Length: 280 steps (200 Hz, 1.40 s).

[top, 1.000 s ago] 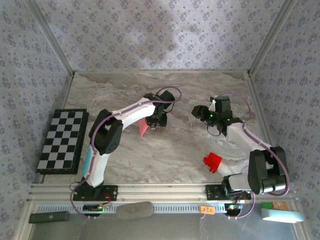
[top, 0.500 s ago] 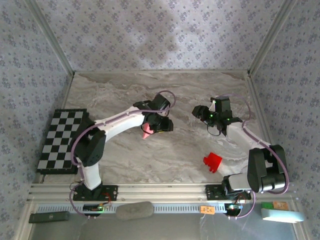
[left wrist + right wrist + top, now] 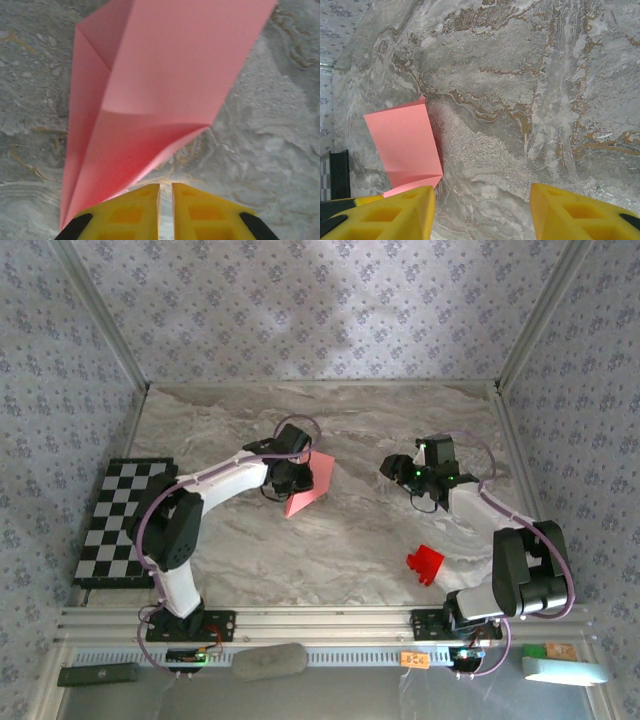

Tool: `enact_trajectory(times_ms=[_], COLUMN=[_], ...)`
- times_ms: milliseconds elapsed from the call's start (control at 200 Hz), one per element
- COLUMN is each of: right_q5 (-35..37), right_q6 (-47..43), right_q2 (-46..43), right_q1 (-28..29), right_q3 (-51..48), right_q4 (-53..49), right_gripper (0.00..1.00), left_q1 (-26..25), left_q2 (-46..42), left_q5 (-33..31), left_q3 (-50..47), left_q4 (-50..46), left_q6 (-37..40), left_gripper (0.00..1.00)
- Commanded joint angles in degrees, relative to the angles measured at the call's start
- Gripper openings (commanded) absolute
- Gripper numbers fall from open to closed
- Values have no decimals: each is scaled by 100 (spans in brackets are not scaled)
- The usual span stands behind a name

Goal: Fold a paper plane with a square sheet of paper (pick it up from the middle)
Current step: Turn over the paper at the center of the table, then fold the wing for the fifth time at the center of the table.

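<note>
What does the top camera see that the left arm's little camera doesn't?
Top camera: the chequered board, the red block, the left arm and the right arm. Left wrist camera: the left gripper, its yellow fingers nearly together, and the pink paper with its creases up close. Both: the pink paper on the marbled table.

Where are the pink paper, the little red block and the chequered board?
pink folded paper point(image 3: 318, 485), top view, on its flat upper face.
red block point(image 3: 425, 564), top view, on its middle.
chequered board point(image 3: 125, 520), top view, on its middle squares.
</note>
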Motion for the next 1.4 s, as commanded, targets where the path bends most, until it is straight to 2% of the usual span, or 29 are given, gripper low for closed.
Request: enact_trajectory(times_ms=[0, 320, 535, 845, 1124, 1394], right_q5=[-29, -115, -150, -210, -358, -564], right_q6=[58, 45, 61, 45, 62, 113], right_q2=[59, 152, 312, 668, 1194, 1613], right_q1=[31, 56, 167, 455, 807, 1113], right_q3=[97, 129, 165, 353, 709, 1036], right_q4=[62, 87, 97, 103, 137, 312], right_gripper=[54, 54, 54, 53, 51, 41], left_q1=[40, 153, 199, 311, 502, 281], left_q2=[208, 459, 560, 649, 622, 579], left_q5=[-167, -525, -699, -754, -249, 387], left_q3=[28, 2, -29, -225, -437, -475], left_q4=[107, 54, 41, 43, 301, 565], left_q6=[63, 65, 67, 51, 140, 891], left_gripper=[12, 9, 0, 0, 0, 0])
